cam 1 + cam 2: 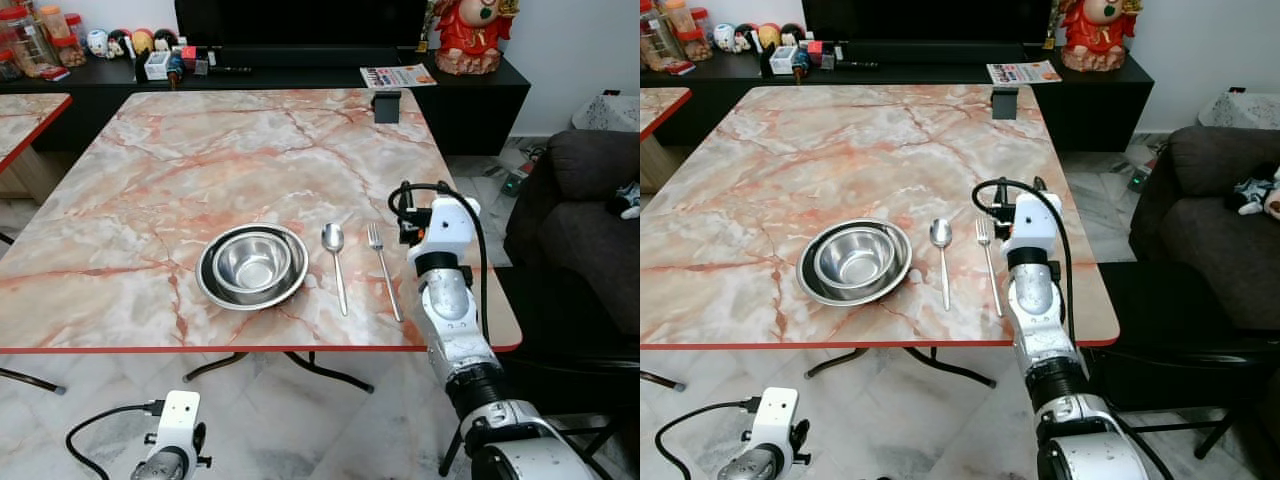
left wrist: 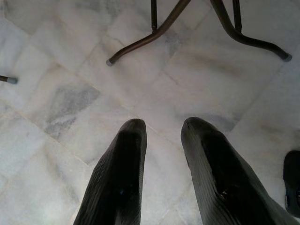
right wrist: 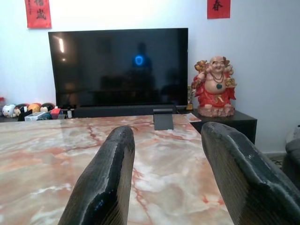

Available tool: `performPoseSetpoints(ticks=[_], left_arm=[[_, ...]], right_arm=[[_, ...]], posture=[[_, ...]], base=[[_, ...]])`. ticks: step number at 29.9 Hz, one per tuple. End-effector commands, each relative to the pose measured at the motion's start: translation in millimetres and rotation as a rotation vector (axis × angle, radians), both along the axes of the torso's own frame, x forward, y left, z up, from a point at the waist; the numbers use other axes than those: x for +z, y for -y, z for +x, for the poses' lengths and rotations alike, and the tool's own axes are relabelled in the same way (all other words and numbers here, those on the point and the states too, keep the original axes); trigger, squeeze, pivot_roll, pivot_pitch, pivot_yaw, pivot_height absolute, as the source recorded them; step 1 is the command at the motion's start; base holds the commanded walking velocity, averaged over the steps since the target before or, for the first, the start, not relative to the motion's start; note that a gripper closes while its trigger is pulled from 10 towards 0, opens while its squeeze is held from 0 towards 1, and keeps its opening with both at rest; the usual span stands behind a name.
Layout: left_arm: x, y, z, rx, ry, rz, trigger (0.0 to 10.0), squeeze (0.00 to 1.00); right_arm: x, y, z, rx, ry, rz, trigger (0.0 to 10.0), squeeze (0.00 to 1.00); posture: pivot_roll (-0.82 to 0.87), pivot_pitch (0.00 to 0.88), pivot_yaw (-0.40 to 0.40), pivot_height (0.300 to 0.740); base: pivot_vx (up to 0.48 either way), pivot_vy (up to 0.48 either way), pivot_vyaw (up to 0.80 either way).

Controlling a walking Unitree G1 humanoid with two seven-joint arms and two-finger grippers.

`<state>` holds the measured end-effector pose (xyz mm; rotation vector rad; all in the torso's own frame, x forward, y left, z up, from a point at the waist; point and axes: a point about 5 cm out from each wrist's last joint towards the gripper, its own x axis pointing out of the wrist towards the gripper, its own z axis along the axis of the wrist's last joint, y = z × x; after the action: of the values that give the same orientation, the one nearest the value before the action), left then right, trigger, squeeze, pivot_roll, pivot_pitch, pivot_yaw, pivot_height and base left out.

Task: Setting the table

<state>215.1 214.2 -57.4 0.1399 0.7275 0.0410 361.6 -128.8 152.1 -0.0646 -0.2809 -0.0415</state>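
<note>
One place is laid near the front edge of the bench (image 1: 150, 170): a steel bowl (image 1: 255, 262) nested in a wider steel dish (image 1: 212, 285), a spoon (image 1: 334, 262) just beside the bowl on its right, and a fork (image 1: 383, 268) just past the spoon. All of it looks settled, the cutlery lying roughly parallel. I'd say this setting is about done; I can't tell whether more places are meant to follow.

The right end effector (image 3: 171, 178) hovers over the bench beyond the fork from the bowl, fingers spread wide, holding nothing. The left end effector (image 2: 164, 154) hangs below the bench edge over the pale tiled floor (image 2: 56, 154), fingers apart and empty.

Polished metal throughout, rounded bowl, slim straight handles, on glossy pink-veined marble with a red rim.
</note>
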Motion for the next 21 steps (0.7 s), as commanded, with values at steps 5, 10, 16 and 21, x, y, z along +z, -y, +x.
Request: performPoseSetpoints(ticks=[5, 10, 16, 21], left_arm=[[-3.1, -5.9, -5.9, 0.008, -0.034, 0.008, 10.0, 0.00], [-2.9, -8.0, -6.4, -0.002, -0.039, 0.016, 10.0, 0.00], [-3.7, -10.0, -8.8, -0.002, -0.043, 0.018, 10.0, 0.00], [-4.5, -11.0, -10.8, -0.001, -0.047, 0.019, 10.0, 0.00]], right_arm=[[-2.3, -5.9, -4.1, 0.004, -0.006, 0.018, 10.0, 0.00], [-4.8, -9.8, -8.3, 0.015, -0.004, 0.042, 10.0, 0.00], [-5.3, -10.7, -9.3, 0.004, -0.011, 0.046, 10.0, 0.00], [-4.3, -12.7, -9.9, 0.009, -0.009, 0.050, 10.0, 0.00]], posture=[[-0.02, 0.046, 0.043, 0.740], [-0.02, 0.056, 0.052, 0.740], [-0.01, 0.069, 0.057, 0.740], [-0.01, 0.076, 0.061, 0.740]], base=[[0.000, 0.382, 0.00], [0.000, 0.387, 0.00], [0.000, 0.432, 0.00], [0.000, 0.480, 0.00]])
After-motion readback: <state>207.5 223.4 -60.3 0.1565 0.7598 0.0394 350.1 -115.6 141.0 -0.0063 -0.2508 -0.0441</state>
